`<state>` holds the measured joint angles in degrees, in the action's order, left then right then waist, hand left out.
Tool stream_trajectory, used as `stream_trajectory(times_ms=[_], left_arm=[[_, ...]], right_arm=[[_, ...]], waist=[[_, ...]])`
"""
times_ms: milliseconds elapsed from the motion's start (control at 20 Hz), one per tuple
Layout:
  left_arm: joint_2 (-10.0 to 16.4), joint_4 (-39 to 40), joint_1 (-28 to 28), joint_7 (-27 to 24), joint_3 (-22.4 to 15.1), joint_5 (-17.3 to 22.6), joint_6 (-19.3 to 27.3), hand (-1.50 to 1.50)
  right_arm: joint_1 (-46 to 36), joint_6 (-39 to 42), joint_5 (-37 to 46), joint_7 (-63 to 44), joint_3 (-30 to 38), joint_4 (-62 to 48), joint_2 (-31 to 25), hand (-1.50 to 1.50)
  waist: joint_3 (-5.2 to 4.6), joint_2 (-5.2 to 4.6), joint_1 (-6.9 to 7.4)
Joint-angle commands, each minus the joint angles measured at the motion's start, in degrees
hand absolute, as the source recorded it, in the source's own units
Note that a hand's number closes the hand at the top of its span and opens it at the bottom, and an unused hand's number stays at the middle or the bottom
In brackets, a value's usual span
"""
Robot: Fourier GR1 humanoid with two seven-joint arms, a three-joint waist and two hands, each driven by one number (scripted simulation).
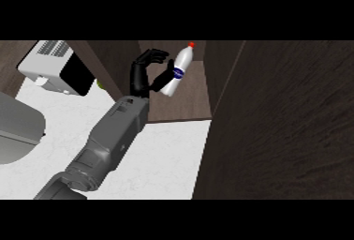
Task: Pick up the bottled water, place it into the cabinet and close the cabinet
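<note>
The bottled water (181,67) is a white bottle with a red cap and a blue label. It is tilted, cap up and to the right, inside the open dark wood cabinet (181,107). My left hand (146,70) is raised in the cabinet opening just left of the bottle. Its upper fingers are curled, and a thumb or finger lies against the bottle's lower left side. The grey forearm runs down to the lower left. No right hand shows in the view.
The cabinet's open dark door (283,122) fills the right side. A white and black appliance (55,70) stands at the upper left, with a grey rounded object (17,131) at the left edge. White marble counter (169,154) lies below the cabinet.
</note>
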<state>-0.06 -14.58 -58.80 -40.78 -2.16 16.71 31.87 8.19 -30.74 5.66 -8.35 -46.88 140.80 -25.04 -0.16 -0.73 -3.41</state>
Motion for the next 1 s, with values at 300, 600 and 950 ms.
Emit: stream_trajectory(times_ms=[300, 600, 950], left_arm=[[0.05, -10.05, 2.9, 1.77, -4.34, 8.31, -14.12, 1.5], [0.05, -18.79, 11.69, 4.41, -8.95, 11.14, -24.28, 1.5], [0.05, -43.51, 26.84, 11.5, -16.49, 13.17, -18.07, 1.5]], right_arm=[[-0.06, -0.36, 1.99, -4.57, 1.2, 5.19, -0.88, -1.5], [-0.92, -2.26, 6.91, -7.1, -0.61, 5.98, -1.6, -1.5], [-1.25, -2.33, 6.24, -4.95, -0.29, 3.6, -2.27, -1.5]], waist=[[0.11, 1.0, 2.23], [0.05, 1.4, 3.39], [0.13, 1.59, 4.49]])
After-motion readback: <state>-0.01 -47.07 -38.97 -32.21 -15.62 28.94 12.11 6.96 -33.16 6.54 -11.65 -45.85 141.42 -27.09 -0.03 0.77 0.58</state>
